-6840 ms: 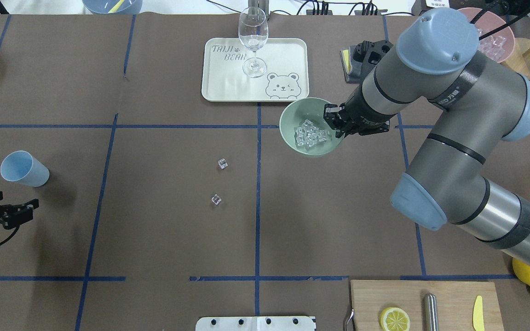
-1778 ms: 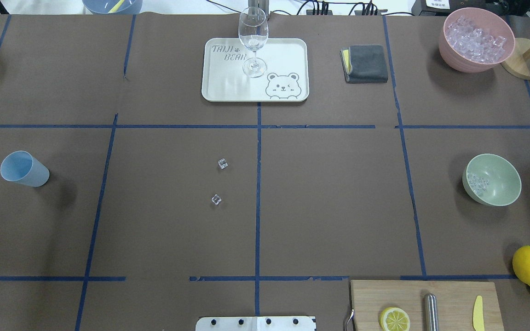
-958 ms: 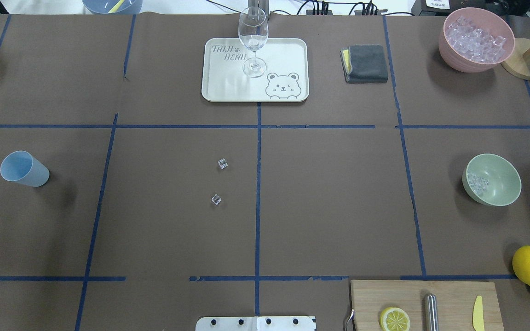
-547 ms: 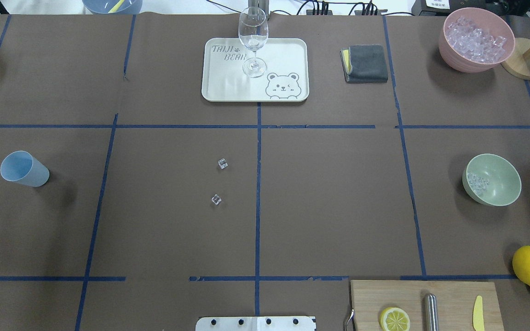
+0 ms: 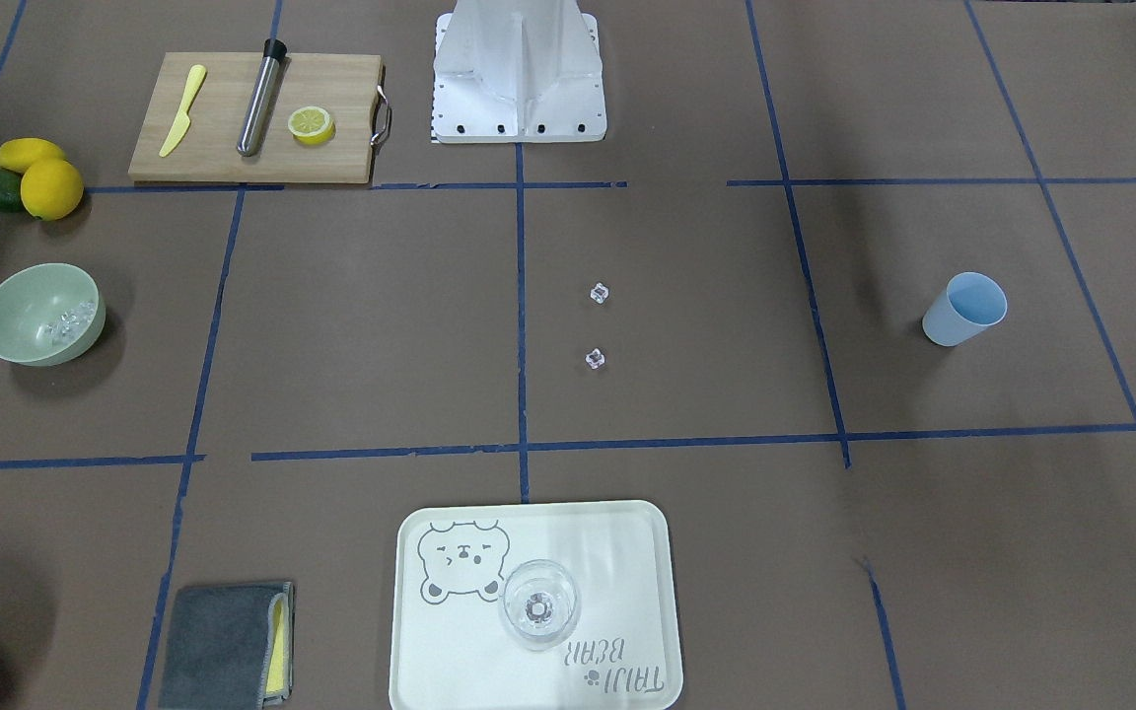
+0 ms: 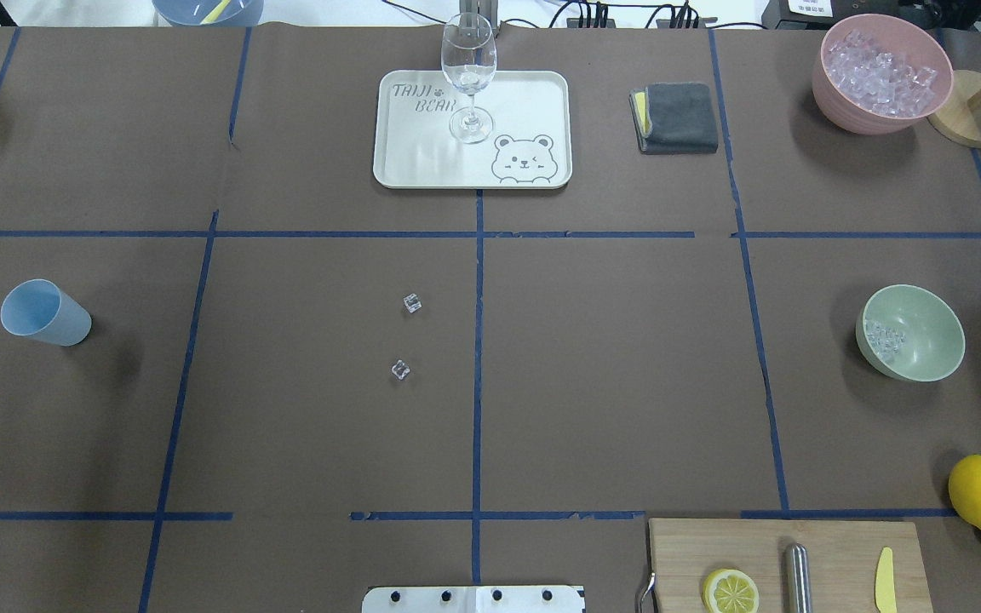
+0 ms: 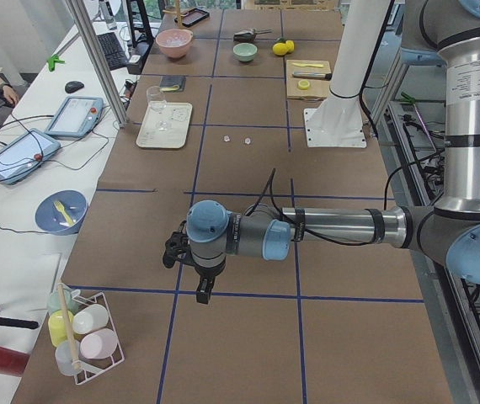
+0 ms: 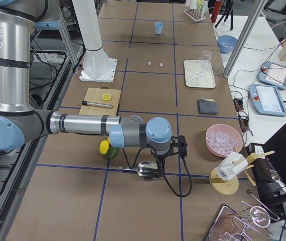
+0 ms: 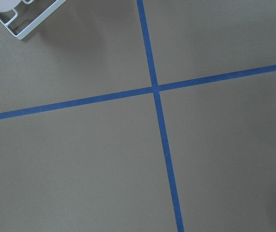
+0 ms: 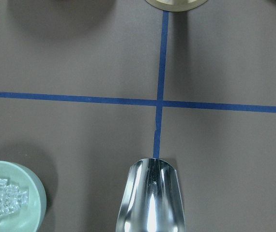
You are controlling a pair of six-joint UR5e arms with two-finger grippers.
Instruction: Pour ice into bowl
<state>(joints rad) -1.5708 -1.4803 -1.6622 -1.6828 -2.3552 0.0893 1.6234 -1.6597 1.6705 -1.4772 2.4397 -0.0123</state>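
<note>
**ice is in the bowl, two cubes lie short of it**

the pour looks all but done, so the step in hand is judged to be parking clear. the right gripper (image 8: pixel 162 156) hangs low over a metal scoop (image 10: pixel 151 195), with the bowl (image 6: pixel 910 333) just beside it. any lift from here should go straight up first, so that neither the scoop nor the bowl gets nudged. its fingers are wide open, and the same goes for the left gripper (image 7: pixel 202 286). that one hovers over bare table, well apart from the bowl (only tape lines show under its wrist).

the bowl is round, pale green and matte. the ice (image 6: pixel 881 340) is a small glassy heap against the inner wall on the side away from the right gripper. two loose cubes (image 6: pixel 411 302) lie far off, mid-table, between the bowl and a blue cup (image 6: pixel 45 312).
</note>
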